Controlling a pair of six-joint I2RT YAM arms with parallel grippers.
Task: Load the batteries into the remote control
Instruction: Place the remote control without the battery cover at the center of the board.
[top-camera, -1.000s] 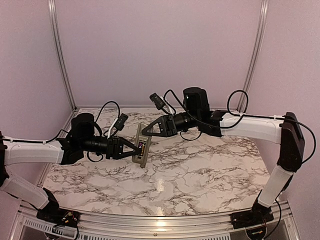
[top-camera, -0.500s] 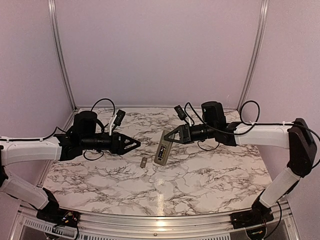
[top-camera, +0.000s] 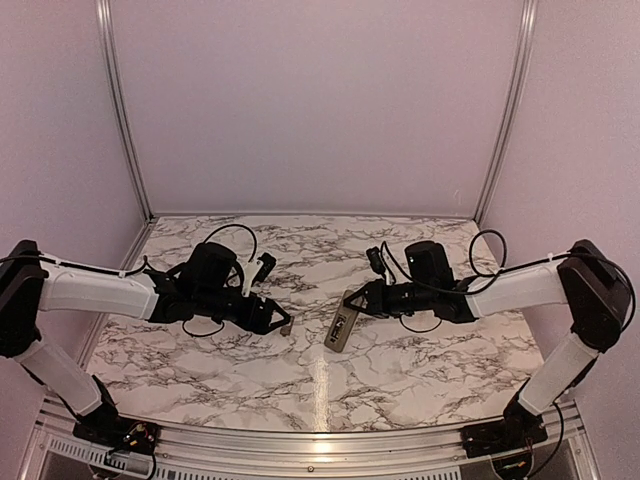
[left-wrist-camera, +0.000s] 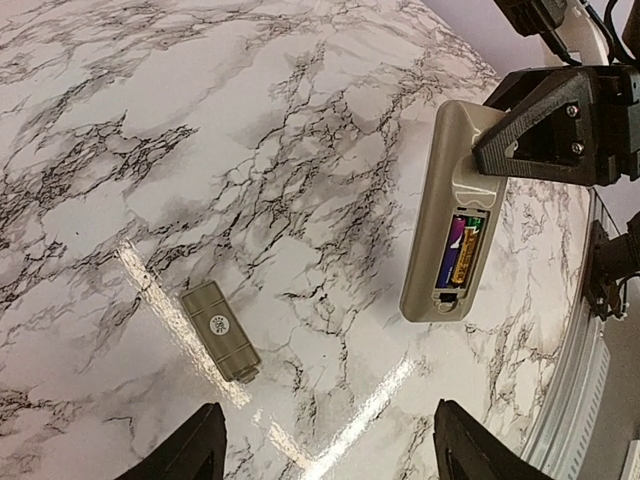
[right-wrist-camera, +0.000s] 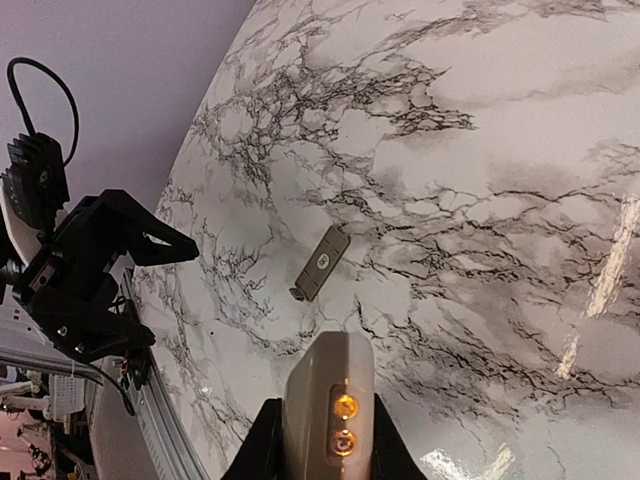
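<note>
2 arms reach in low over the marble table, and the action sits right in the middle. The right gripper is clamped on the remote control, jaws pinched on the end away from the open bay. The remote shows its greyish back, slanting from 1 o'clock down to 7 o'clock in the top view; whether its low end touches the marble cannot be told. The bay at that low end stands open, and the batteries are both inside it, lying side by side along the remote's length; 1 is gold, the other darker with purple and green. From the right wrist the near end face of the remote fills the bottom of the view, with 2 orange spots on it, 1 above the other.

Over to the left gripper: jaws spread wide apart, nothing between them, hovering low over the marble. A small grey lid lies flat on the table, apart from both grippers. From the left wrist it sits at 10 o'clock of the gap between the jaws, with the remote well off at 2 o'clock of the lid. In the top view the lid lies between the 2 grippers, just beside the left one, at 9 o'clock of the remote.
</note>
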